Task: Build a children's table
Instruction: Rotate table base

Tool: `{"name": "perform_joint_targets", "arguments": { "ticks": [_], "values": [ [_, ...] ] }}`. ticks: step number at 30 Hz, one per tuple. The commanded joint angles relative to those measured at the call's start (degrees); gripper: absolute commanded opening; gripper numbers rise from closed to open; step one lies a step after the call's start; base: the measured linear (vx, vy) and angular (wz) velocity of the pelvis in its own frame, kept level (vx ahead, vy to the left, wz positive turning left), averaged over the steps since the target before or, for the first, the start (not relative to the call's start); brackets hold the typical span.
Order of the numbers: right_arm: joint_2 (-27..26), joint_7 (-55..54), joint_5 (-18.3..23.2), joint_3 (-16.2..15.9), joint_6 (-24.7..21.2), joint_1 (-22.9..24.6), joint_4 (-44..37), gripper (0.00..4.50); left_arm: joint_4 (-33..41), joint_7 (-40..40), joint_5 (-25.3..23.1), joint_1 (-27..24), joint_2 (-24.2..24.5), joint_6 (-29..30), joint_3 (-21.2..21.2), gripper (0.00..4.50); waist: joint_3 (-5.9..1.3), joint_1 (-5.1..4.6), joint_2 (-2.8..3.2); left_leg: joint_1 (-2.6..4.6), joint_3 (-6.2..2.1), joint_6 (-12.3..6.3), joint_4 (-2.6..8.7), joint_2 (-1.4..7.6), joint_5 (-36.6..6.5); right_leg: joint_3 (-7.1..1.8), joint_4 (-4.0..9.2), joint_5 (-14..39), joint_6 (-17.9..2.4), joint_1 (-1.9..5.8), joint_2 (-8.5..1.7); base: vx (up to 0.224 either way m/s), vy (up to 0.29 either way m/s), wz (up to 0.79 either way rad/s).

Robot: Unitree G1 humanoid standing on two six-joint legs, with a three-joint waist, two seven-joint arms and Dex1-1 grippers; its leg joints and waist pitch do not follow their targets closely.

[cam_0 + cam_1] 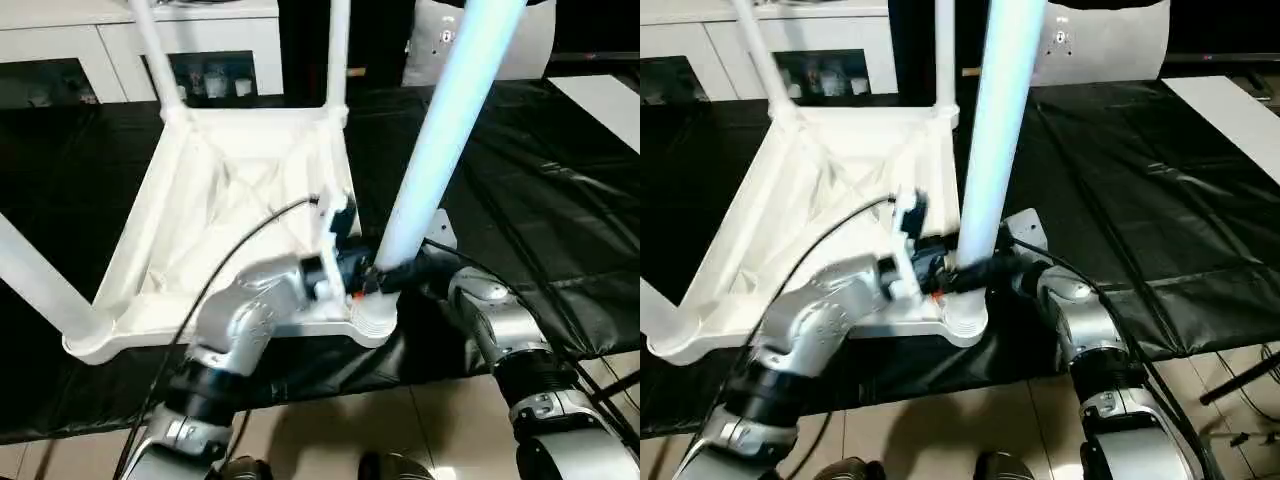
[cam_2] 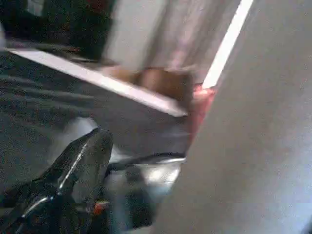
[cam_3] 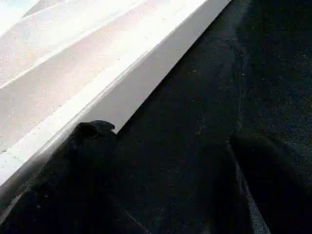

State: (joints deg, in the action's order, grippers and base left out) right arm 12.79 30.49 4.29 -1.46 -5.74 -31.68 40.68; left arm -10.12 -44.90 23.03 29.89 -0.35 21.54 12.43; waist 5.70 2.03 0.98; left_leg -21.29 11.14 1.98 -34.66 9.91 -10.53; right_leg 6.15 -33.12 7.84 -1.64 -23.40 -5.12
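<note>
While the upturned table top lies on the black worktop, both hands meet at the leg in its near right socket. Left hand: grip unclear. Right hand spreads open beside the top's rim.

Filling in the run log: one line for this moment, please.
stage: fourth leg at near-right socket | top upside down, three legs in | both grippers at leg base

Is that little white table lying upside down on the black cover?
Yes, the white table top lies with its ribbed underside facing up on the black cover, and its legs point upward.
</note>
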Motion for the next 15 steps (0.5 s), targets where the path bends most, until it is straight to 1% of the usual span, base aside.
{"name": "perform_joint_targets", "arguments": {
  "ticks": [1, 2, 3, 4, 5, 7, 8, 9, 10, 11, 12, 13, 14, 15],
  "values": [
    [1.3, 0.2, 1.1, 1.1, 0.1, 1.2, -1.1, 4.50, -3.1, 4.9, -4.5, 0.5, 0.0, -3.0, 0.1, 4.42, -4.75, 0.26, -0.74, 0.87, -1.52, -3.58, 3.93, 3.01, -13.7, -2.88, 5.03, 26.0, -7.9, 3.19, -3.68, 0.000, 0.000, 0.00],
    [2.3, 0.3, 1.6, 2.1, -0.2, 2.1, -2.4, 4.50, -3.4, 5.2, -4.9, 0.3, 0.0, -3.4, 0.0, 4.42, -4.73, 0.42, -0.60, 1.11, -1.51, -3.25, 3.93, 2.99, -14.7, -2.79, 5.28, 27.4, -7.4, 3.13, -3.75, 0.000, 0.000, 0.00],
    [3.1, 0.5, 1.8, 2.8, -0.4, 2.9, -3.5, 4.50, -3.4, 4.9, -5.0, 0.0, 0.0, -3.7, -0.1, 4.42, -4.84, 0.45, -0.82, 0.94, -1.59, -3.23, 3.96, 2.89, -14.7, -2.75, 5.38, 28.2, -6.7, 3.39, -3.85, 0.000, 0.000, 0.00],
    [3.8, 0.7, 2.0, 3.5, -0.7, 3.6, -4.5, 4.50, -3.3, 4.7, -5.0, -0.2, 0.0, -3.8, -0.2, 4.42, -4.95, 0.60, -0.83, 0.97, -1.64, -3.20, 3.93, 2.93, -14.4, -2.76, 5.28, 28.2, -6.6, 3.36, -3.91, 0.000, 0.000, 0.00],
    [5.0, 1.3, 2.5, 4.4, -1.1, 4.9, -6.0, 4.50, -2.8, 4.6, -5.0, -0.8, 0.1, -3.6, -0.3, 4.42, -5.06, 0.64, -0.68, 0.90, -1.59, -3.39, 3.88, 2.90, -14.0, -2.77, 5.31, 27.7, -6.7, 3.37, -3.87, 0.000, 0.000, 0.00],
    [6.5, 2.3, 3.1, 5.4, -1.6, 6.7, -8.3, 4.50, -2.7, 4.2, -5.3, -1.5, 0.7, -4.2, -0.3, 4.42, -5.08, 0.77, -0.85, 0.78, -1.55, -3.94, 3.84, 2.84, -13.7, -2.71, 5.29, 27.4, -6.9, 3.34, -3.83, 0.000, 0.000, 0.00],
    [7.3, 2.8, 3.5, 5.8, -1.9, 7.8, -9.8, 4.50, -2.9, 3.9, -5.7, -1.9, 1.1, -5.3, -0.1, 4.42, -5.16, 0.77, -0.70, 0.47, -1.64, -4.20, 3.82, 2.73, -13.1, -2.65, 5.13, 27.2, -6.7, 3.59, -3.84, 0.000, 0.000, 0.00],
    [7.3, 2.8, 3.5, 5.8, -1.9, 7.8, -9.8, 4.50, -2.9, 3.9, -5.7, -1.9, 1.1, -5.3, -0.1, 4.42, -5.13, 0.55, -0.88, 0.49, -1.59, -4.58, 3.80, 2.71, -13.3, -2.58, 5.33, 27.6, -6.4, 3.44, -3.75, 0.000, 0.000, 0.00],
    [8.3, 3.7, 4.3, 6.4, -2.7, 9.6, -12.7, 4.50, -2.9, 3.6, -6.2, -2.6, 2.0, -6.3, 0.2, 4.42, -5.18, 0.49, -0.86, 0.46, -1.61, -4.66, 3.71, 2.58, -13.3, -2.48, 5.34, 28.1, -6.3, 3.48, -3.76, 0.000, 0.000, 0.00],
    [8.8, 4.3, 4.9, 6.6, -3.2, 10.5, -14.3, 4.50, -2.9, 3.4, -6.5, -3.0, 2.5, -6.7, 0.3, 4.42, -5.09, 0.56, -0.93, 0.55, -1.51, -5.01, 3.68, 2.51, -13.6, -2.48, 5.68, 29.5, -5.2, 3.32, -3.68, 0.000, 0.000, 0.00],
    [9.4, 5.6, 6.1, 7.2, -3.0, 12.0, -17.5, 4.50, -2.8, 2.5, -6.5, -3.9, 3.6, -6.8, 0.4, 4.42, -5.04, 0.51, -0.43, 0.59, -1.65, -4.96, 3.71, 2.50, -13.9, -2.39, 5.64, 30.4, -5.2, 3.29, -3.77, 0.000, 0.000, 0.00],
    [10.0, 6.4, 7.4, 7.8, -3.3, 13.5, -21.0, 4.50, -3.0, 1.3, -6.6, -5.0, 4.8, -7.6, 0.3, 4.42, -5.28, 0.48, -0.58, 0.47, -1.60, -5.02, 3.63, 2.44, -13.8, -2.31, 5.78, 31.0, -4.3, 3.35, -3.70, 0.000, 0.000, 0.00],
    [10.5, 7.7, 9.0, 8.2, -4.3, 14.6, -24.0, 4.50, -3.3, 0.1, -6.7, -6.0, 5.9, -7.9, 0.2, 4.42, -5.27, 0.46, -0.66, 0.44, -1.64, -5.19, 3.71, 2.44, -13.5, -2.28, 5.82, 31.1, -3.7, 3.26, -3.65, 0.000, 0.000, 0.00],
    [11.4, 8.8, 9.8, 8.4, -4.2, 16.1, -27.8, 4.50, -3.9, -2.4, -7.1, -7.5, 8.1, -8.7, 0.5, 4.42, -5.15, 0.54, -0.54, 0.49, -1.68, -5.45, 3.84, 2.46, -14.0, -2.24, 6.11, 32.2, -2.9, 3.17, -3.59, 0.000, 0.000, 0.00]
  ]
}}
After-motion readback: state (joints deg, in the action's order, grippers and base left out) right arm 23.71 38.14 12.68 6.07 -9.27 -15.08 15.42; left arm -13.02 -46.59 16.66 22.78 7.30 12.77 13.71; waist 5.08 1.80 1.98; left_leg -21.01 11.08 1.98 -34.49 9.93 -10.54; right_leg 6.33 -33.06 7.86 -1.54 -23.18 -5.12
